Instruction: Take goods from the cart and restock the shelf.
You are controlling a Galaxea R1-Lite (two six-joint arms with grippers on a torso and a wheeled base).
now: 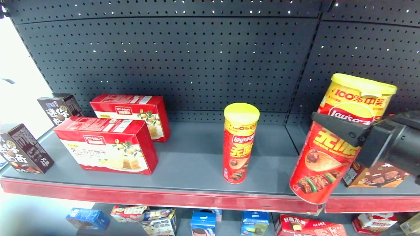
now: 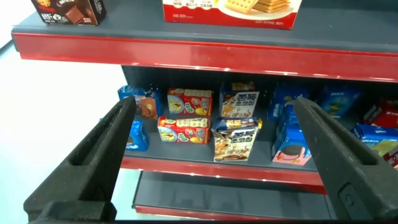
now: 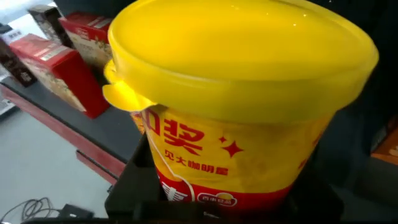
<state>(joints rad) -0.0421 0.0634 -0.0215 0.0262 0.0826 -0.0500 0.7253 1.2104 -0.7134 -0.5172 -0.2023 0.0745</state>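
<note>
At the shelf's (image 1: 197,157) four o'clock edge, right fingers (image 1: 338,129) pinch a chip can (image 1: 328,160) mid-body, probably light, slick, crushable; left fingers (image 2: 99,162) gape empty.

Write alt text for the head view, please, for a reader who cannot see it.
The right tool holds a tilted, yellow-lidded red chip can at the front edge of the grey shelf. On the shelf stand a matching can upright, two red biscuit boxes and two dark boxes.

Red chip can (image 1: 325,164) with yellow lid (image 1: 364,84).
</note>
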